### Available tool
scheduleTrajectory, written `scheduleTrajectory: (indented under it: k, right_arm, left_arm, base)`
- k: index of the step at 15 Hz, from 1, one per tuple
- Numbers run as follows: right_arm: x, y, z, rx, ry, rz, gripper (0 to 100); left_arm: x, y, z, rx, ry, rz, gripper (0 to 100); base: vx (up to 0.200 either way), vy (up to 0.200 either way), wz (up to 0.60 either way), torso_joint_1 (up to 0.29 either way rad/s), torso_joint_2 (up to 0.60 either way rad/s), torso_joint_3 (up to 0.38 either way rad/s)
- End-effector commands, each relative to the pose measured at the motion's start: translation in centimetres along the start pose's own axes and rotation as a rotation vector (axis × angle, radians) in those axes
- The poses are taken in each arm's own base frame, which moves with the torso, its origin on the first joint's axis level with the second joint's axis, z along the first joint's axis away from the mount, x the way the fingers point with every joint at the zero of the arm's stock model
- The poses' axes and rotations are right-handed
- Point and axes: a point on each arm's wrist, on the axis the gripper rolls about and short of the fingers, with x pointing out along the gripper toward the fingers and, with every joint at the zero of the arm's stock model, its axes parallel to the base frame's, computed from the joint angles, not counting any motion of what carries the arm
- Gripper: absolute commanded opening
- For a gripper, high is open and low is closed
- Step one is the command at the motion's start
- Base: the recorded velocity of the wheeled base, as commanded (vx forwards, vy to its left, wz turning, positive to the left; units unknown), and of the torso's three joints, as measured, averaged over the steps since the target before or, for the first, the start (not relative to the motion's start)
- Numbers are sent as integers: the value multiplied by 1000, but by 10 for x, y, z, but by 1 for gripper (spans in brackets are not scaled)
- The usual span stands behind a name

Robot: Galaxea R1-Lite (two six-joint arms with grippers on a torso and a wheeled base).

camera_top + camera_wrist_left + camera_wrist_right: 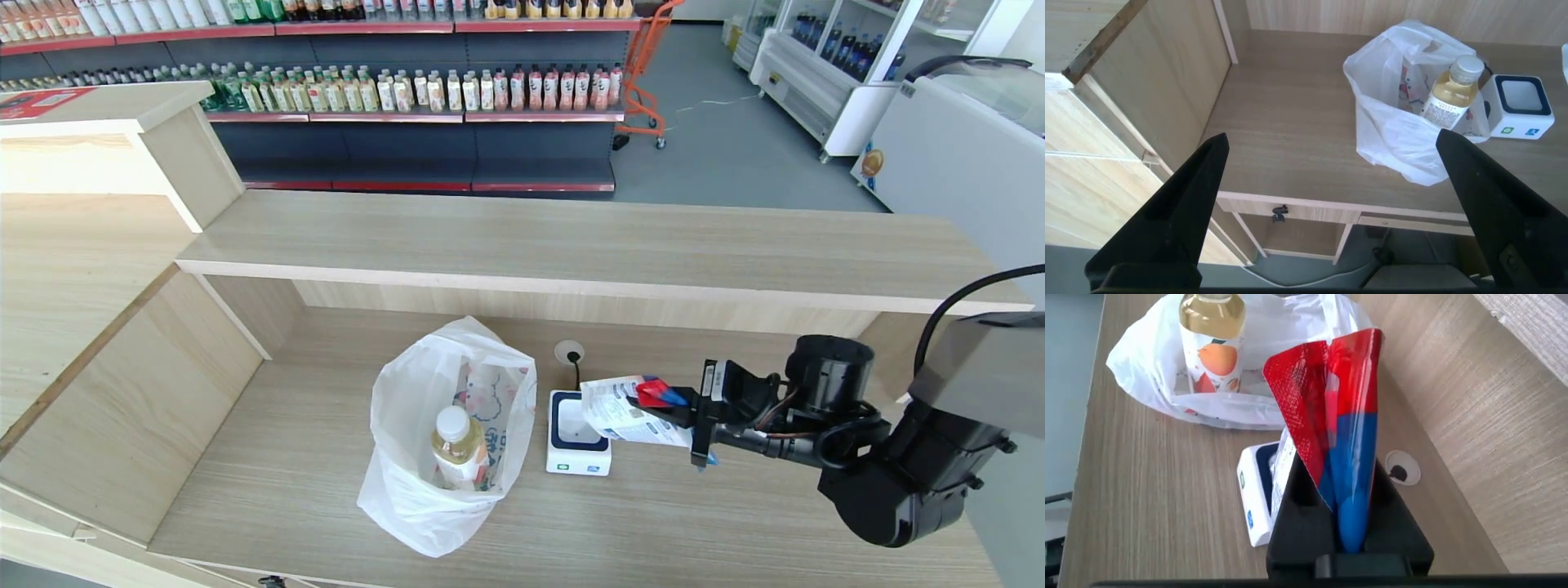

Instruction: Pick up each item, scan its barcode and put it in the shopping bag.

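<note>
1. Head view: right gripper (665, 404) clamped on red-blue end of packet (618, 415), free end out over the scanner (578, 447).
2. Packet's long axis roughly level, running from jaws toward robot's left, in line with shopping bag (408, 490).
3. Bag just beside scanner on its left, mouth open upward, bottle (457, 445) upright inside.
4. Left gripper (1331, 204) spread wide, empty, above near edge of counter (735, 531), well apart from bag.
5. Judgement: scan step in hand; then short leftward carry to bag mouth, right arm nearer.

Red, blue and white snack pouch (622, 416) held over the white barcode scanner (578, 465), open white shopping bag (408, 494) just beside it, bottle (457, 443) upright inside
</note>
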Motion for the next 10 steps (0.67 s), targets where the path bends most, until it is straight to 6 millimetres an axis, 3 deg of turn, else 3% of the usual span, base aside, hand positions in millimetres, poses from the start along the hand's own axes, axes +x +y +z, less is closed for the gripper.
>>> scheduleTrajectory:
  k: [1,5,10]
  right_arm:
    - [15,3,-15,11,-2,21,0]
    - [28,4,-29,11,-7,31,0]
    - [51,3,-29,-20,-56,42,0]
  left_arm:
    - [0,0,0,0,0,1,100]
    - [0,0,0,0,0,1,100]
    - [0,0,0,0,0,1,100]
  base:
    - [0,0,0,0,0,0]
    - [0,0,0,0,0,0]
    - [0,0,0,0,0,0]
